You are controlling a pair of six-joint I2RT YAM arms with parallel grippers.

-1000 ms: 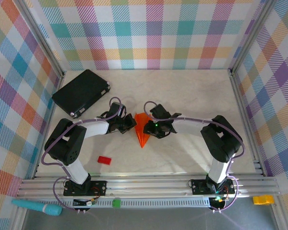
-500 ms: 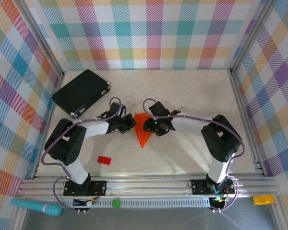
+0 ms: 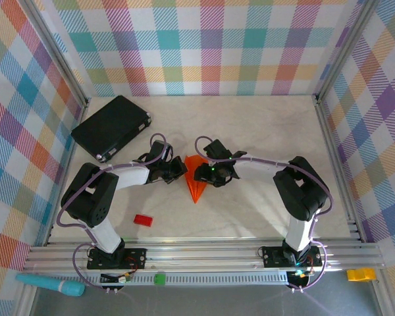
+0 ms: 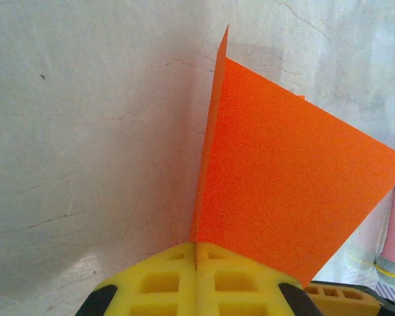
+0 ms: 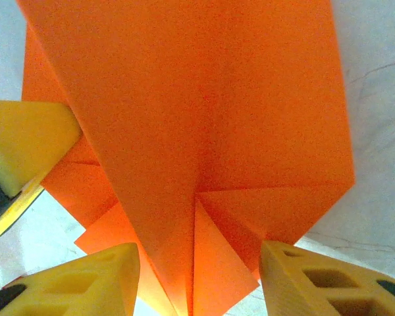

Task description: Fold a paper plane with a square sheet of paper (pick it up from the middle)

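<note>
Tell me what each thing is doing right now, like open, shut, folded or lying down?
paper plane, folded to a point, one flap standing up
left pincer, shut on the paper plane
right pincer, open, one finger each side of the paper plane
black case, closed, lying flat
red block, lying flat, untouched

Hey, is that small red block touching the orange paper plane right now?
No, the red block lies by itself, with a clear gap between it and the paper plane.
</note>
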